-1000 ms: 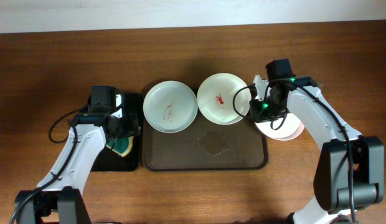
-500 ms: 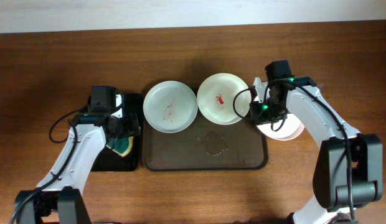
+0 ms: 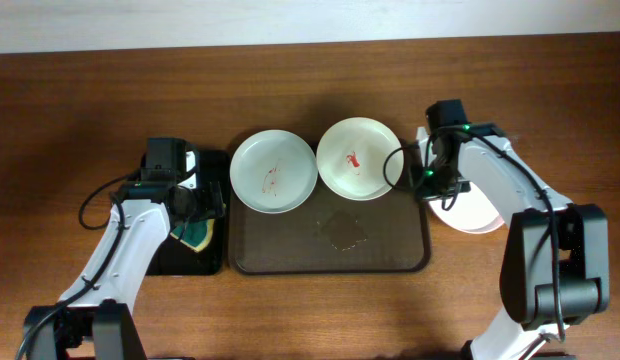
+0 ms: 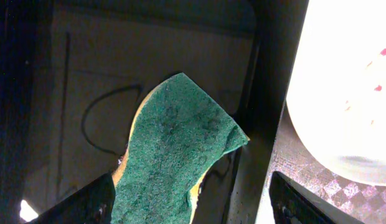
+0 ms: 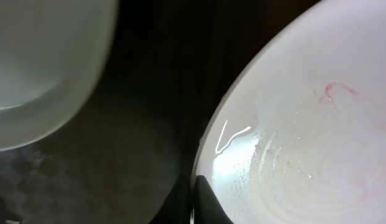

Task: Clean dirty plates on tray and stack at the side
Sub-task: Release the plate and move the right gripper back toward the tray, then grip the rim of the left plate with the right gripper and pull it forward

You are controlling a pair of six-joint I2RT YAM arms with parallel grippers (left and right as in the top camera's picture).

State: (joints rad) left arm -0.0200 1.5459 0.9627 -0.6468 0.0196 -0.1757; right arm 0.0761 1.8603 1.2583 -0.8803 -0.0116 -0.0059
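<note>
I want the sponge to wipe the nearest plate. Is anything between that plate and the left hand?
Nothing visible. Only the low tray rims lie between the left hand, by the sponge, and the plate.

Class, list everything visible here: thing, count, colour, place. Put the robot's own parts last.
table: one, brown wood.
tray: one, dark brown, table centre.
black tray: one, left of it.
plates: three; pale green-grey and white across the tray's back edge, another white just right of it.
sponge: one, green and yellow, on the black tray.
arms: two, white and black, either side.
left hand: over the sponge.
right hand: at the right plate's rim.
</note>
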